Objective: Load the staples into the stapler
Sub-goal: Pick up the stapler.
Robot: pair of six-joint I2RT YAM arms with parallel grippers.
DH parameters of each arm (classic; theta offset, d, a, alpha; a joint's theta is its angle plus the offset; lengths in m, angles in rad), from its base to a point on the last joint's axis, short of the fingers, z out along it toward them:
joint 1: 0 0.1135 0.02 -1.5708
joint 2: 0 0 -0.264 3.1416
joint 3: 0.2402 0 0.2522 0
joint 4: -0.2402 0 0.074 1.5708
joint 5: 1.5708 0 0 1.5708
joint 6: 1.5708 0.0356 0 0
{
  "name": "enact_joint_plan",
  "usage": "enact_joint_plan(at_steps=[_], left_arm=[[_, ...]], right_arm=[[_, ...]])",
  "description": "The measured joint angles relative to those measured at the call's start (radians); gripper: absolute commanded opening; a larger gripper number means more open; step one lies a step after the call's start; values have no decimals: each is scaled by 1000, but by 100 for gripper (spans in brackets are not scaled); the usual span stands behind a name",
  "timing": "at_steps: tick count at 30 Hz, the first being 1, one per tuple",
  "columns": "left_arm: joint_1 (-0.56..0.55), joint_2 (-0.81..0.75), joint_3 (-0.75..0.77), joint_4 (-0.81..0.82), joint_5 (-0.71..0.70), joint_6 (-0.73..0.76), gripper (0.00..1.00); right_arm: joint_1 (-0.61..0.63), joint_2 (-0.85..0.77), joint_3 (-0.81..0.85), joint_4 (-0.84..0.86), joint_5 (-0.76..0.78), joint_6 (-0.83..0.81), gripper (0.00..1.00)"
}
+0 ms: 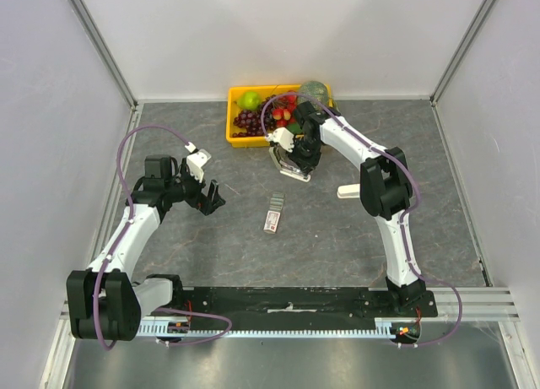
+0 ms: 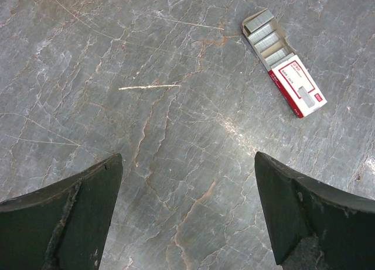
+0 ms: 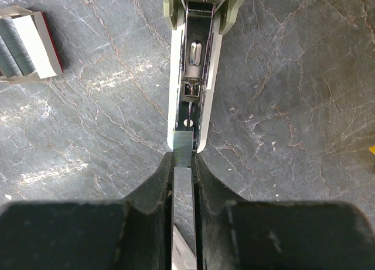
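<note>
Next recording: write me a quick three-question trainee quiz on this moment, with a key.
1. True or false: the right gripper pinches a strip of staples at the end of the opened stapler.
2. Fill in: the staple box lies ___, with silvery strips showing in its tray.
3. Pick one: the left gripper is A) shut on the staple box, B) open and empty, C) holding the stapler.

Key: 1 true; 2 open; 3 B.

Matt marbled table (image 2: 176,141), silvery metal staples (image 2: 266,40)
</note>
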Motion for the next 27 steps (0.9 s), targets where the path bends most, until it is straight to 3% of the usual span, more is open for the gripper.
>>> enact_joint_plan(at_steps=[27], left_arm=[[0, 2, 0, 0, 0, 0, 100]], right_arm=[[5, 2, 21, -5, 18, -12, 16]])
